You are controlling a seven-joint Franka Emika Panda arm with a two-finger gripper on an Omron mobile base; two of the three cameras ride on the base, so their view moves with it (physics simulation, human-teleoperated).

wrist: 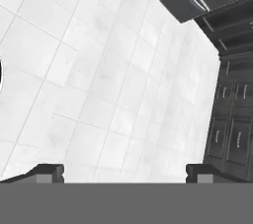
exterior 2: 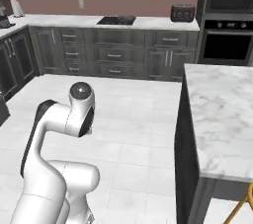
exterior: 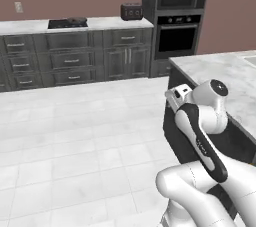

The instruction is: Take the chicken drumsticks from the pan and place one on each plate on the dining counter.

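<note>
A: What lies nearest the camera?

B: In the hand view, two dark fingers point(wrist: 49, 172) stand wide apart at the bottom edge, empty, above pale floor tiles point(wrist: 99, 70).

A: And the pan?

B: Upper left in the left base view, the pan point(exterior: 76, 20) sits on the cooktop point(exterior: 67, 23), far off. The dining bench point(exterior: 225, 73) is at right. Probably best to drive close before reaching.

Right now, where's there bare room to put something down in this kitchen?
The marble dining counter is bare along its near corner. The far counter is free between the wall corner and the black cooktop; it is also free from the cooktop to the toaster.
</note>
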